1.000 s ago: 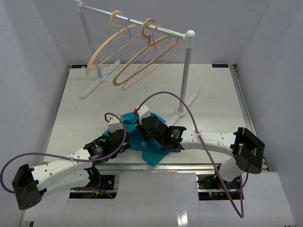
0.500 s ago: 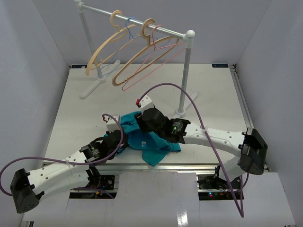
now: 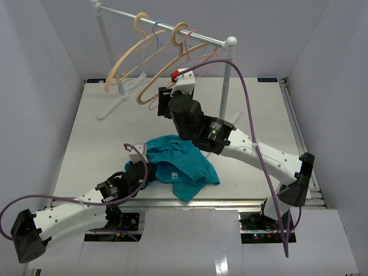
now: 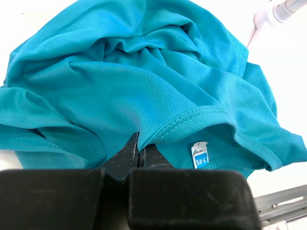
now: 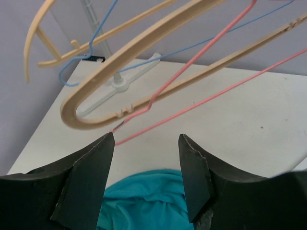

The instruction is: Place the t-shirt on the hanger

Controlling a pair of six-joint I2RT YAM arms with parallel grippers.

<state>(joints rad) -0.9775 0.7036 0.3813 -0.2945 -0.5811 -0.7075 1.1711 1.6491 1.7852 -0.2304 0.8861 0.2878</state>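
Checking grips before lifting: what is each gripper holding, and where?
Left gripper pinches the t-shirt at its stitched edge near the label. Right gripper is open, empty.

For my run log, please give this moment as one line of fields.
left gripper: shut on t-shirt edge | right gripper: open, empty, facing pink hanger | pink hanger: on rail | t-shirt: crumpled on table
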